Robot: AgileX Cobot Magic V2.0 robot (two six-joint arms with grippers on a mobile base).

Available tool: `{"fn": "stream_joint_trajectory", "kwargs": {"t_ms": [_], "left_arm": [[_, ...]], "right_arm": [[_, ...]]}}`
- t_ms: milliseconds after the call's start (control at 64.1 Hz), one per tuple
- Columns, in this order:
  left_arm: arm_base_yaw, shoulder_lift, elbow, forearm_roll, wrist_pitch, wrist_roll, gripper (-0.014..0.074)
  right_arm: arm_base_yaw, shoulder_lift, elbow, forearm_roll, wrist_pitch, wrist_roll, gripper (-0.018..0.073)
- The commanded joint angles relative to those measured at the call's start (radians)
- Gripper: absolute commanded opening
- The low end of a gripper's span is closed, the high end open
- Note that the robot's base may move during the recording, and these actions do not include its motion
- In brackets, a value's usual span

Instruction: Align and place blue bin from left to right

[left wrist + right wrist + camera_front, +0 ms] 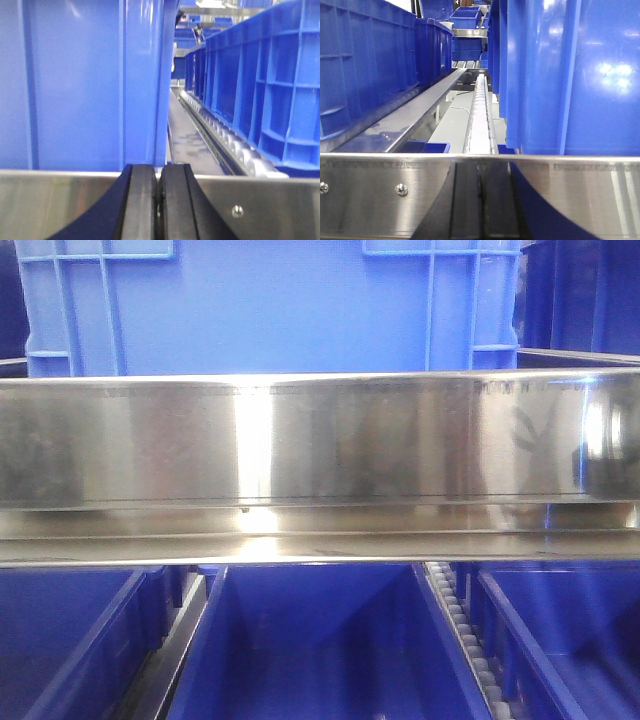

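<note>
**Blue bin behind the steel rail, both grippers pressed together**

In the front view the blue bin (270,310) is seen at 12 o'clock, standing upright just behind a steel rail (320,440) that crosses the whole frame. Darker bins (320,640) are seen below the rail at 6 o'clock.

In the left wrist view the bin's wall (75,85) fills the frame from 9 to 12 o'clock. A row of other bins (265,85) is seen at 2 o'clock, with a roller track (225,140) just beside them at 4 o'clock. The left gripper (158,172) is seen at 6 o'clock, its fingers pressed together with nothing held.

In the right wrist view the bin is seen from 12 to 3 o'clock. The right gripper (479,172) is at 6 o'clock, likewise pressed together and holding nothing. Whether either gripper touches the bin cannot be told.
</note>
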Motion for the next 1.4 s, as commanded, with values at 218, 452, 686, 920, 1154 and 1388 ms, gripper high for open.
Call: {"fn": "stream_joint_trajectory", "kwargs": {"t_ms": [218, 452, 686, 920, 1154, 1388], "left_arm": [[-0.003, -0.004, -0.004, -0.129, -0.158, -0.002, 0.0004], [-0.003, -0.004, -0.196, -0.171, -0.093, -0.002, 0.0004], [-0.003, 0.099, -0.605, -0.065, 0.273, -0.002, 0.007], [-0.003, 0.331, -0.922, -0.042, 0.43, -0.002, 0.0423], [-0.063, 0.508, -1.051, -0.027, 0.455, 0.009, 0.0579], [-0.25, 0.702, -1.192, -0.027, 0.619, 0.054, 0.0592]], "right_arm": [[0.002, -0.003, -0.001, 0.001, -0.102, -0.005, -0.0081], [0.002, -0.003, -0.108, 0.001, -0.128, -0.004, -0.0081], [0.002, 0.03, -0.486, 0.001, 0.091, -0.004, -0.0053], [0.002, 0.245, -0.796, 0.001, 0.211, -0.004, 0.0301], [0.014, 0.452, -0.957, 0.001, 0.293, -0.009, 0.0567], [0.134, 0.632, -1.104, 0.033, 0.402, -0.009, 0.0567]]}}
